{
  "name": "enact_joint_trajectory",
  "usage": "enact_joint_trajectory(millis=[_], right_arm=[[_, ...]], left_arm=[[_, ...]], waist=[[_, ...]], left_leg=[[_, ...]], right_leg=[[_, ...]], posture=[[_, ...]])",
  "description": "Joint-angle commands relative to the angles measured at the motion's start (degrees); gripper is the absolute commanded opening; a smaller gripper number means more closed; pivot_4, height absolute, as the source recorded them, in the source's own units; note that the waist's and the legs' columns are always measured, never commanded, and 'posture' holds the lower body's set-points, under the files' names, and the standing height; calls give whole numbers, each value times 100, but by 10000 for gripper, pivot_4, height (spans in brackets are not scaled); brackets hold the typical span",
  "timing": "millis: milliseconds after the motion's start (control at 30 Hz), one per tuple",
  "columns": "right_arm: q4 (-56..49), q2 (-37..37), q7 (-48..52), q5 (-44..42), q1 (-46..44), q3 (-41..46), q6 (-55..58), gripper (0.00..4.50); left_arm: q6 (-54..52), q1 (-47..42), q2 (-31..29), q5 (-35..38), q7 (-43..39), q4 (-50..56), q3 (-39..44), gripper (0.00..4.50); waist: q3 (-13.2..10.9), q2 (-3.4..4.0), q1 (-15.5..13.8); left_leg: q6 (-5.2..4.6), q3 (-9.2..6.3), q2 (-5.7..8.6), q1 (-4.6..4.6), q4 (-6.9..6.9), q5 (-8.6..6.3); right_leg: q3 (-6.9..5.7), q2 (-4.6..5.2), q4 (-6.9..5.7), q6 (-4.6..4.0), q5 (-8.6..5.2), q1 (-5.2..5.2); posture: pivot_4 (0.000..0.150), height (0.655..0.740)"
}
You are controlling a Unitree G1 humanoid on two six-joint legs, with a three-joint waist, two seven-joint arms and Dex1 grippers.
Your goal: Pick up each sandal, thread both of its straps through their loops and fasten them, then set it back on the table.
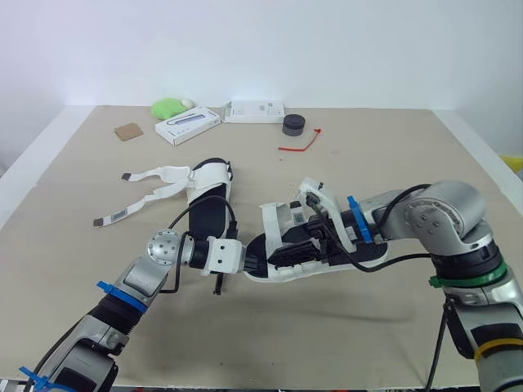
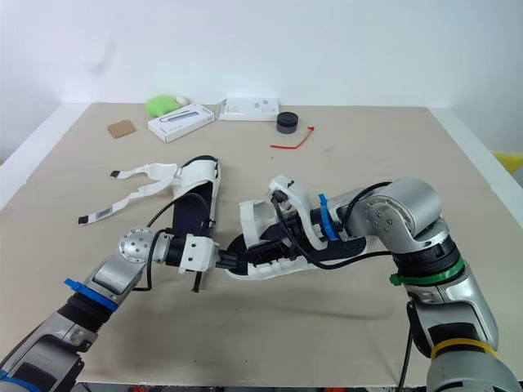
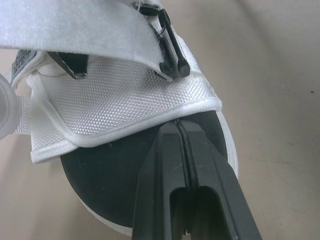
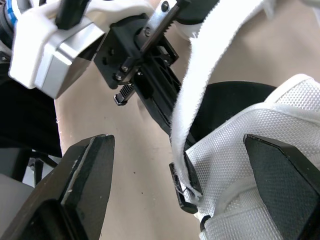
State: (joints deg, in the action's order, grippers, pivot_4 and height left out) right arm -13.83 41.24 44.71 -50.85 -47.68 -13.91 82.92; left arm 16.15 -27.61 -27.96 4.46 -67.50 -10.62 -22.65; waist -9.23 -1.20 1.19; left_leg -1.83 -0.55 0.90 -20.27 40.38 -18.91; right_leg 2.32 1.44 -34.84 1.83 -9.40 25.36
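The sandal being worked on is near the middle of the table, its white mesh upper raised over the black footbed. The left gripper meets the end toward the robot's left, fingers pressed together with their tips at the mesh flap's edge. The right gripper is spread wide, one finger on either side of a loose white strap. The second sandal lies just behind, its straps spread flat toward the robot's left.

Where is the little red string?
In the left eye view, the red string lies far across the table, just beside the black round puck, to the right of the white box.
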Motion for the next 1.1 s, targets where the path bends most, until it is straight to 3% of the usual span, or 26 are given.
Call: enact_joint_trajectory(millis=[33, 133, 333, 367, 767, 1100], right_arm=[[-296, 172, 212, 94, -4, -90, -143, 41907], [-315, 205, 252, 194, 47, -170, -183, 33195], [-252, 98, 176, 380, 129, -223, -165, 1986], [-252, 90, 184, 392, 128, -231, -150, 301], [463, -398, 122, -211, -271, 411, 941, 301], [1098, -112, -250, -904, -422, 132, 958, 301]], left_arm=[[-147, 192, -87, -387, -61, -308, -257, 0], [-139, 171, -66, -401, -54, -346, -267, 0], [-142, 158, -53, -392, -52, -362, -263, 0], [-143, 161, -55, -394, -52, -364, -263, 0], [-152, 158, -46, -397, -44, -382, -261, 0], [-157, 163, -19, -406, -17, -384, -263, 0]], waist=[[0, 0, 0], [0, 0, 0], [0, 0, 0], [0, 0, 0], [0, 0, -1], [0, 0, -1]], left_leg=[[0, 0, 0, 0, 0, 0], [0, 0, 0, 0, 0, 0], [0, 0, 1, 0, 0, 0], [0, 0, 1, 0, 0, 0], [0, 0, 1, 1, 0, 0], [0, -1, 7, -1, 0, 0]], right_leg=[[0, 0, 0, 0, 0, 0], [-1, 1, 0, 0, 0, 0], [-1, 2, 0, 0, 0, 0], [-2, 2, 0, -1, 0, 0], [-3, 4, 0, -13, 8, 0], [-15, 35, 1, -18, 10, -1]], posture=[[1500, 7400], [1500, 7400], [1500, 7400], [1500, 7400], [1500, 7400], [1500, 7400]])
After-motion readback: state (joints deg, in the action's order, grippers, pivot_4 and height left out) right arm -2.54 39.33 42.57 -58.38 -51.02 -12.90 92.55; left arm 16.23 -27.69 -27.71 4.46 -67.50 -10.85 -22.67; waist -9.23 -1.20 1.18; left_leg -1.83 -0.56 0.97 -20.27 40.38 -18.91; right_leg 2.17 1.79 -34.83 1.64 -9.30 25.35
